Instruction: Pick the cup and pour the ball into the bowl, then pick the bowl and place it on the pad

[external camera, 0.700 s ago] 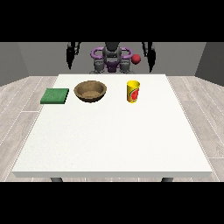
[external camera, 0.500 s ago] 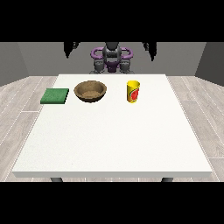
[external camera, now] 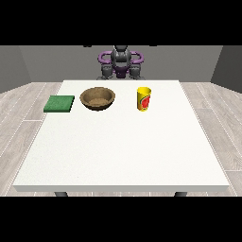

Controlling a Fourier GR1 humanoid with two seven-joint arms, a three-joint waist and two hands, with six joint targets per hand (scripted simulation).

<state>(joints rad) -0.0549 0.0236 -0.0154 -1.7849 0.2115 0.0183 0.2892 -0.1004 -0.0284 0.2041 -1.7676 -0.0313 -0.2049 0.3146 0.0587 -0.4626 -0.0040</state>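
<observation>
A yellow cup [external camera: 144, 99] with a red mark stands upright on the white table [external camera: 123, 151], right of centre at the back. No ball shows in this view. A brown bowl [external camera: 98, 98] sits to the cup's left, and a green pad [external camera: 59, 103] lies flat further left. The robot's torso [external camera: 121, 61] is behind the table's far edge. Its arms are raised. Only a dark sliver of the hand at the view's left [external camera: 87, 46] and of the hand at the view's right [external camera: 153, 46] shows at the scene's top edge, both far above the objects.
The cup, bowl and pad stand in a row along the table's back. The wide white surface reaches from them to the near edge. Grey plank floor surrounds the table.
Both arms have risen from beside the torso until almost out of the picture. A red ball seen 0.7 s ago by the hand at the view's right no longer shows.
</observation>
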